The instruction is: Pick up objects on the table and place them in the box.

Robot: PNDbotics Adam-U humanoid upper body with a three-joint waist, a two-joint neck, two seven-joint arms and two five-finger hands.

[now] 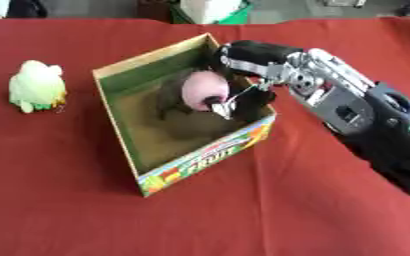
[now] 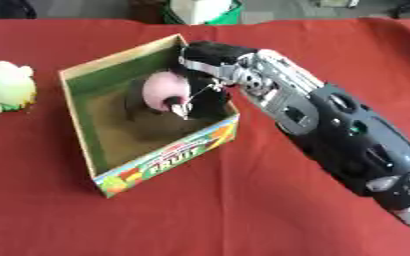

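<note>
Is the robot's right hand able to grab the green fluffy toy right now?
Probably not right away. The right hand is down inside the box, curled around a pink object. The green toy sits on the red cloth beyond the box's left side, so the box stands between them.

Red-draped desk with a strip of grey floor beyond

A red cloth (image 1: 243,210) covers the desk from edge to edge, creased in soft folds near the front and right. Past its far edge lies grey floor (image 1: 95,7), where a green container (image 2: 230,15) holding something white (image 1: 210,9) stands, with dark shapes blurred at both top corners. The light is even and soft.
</note>
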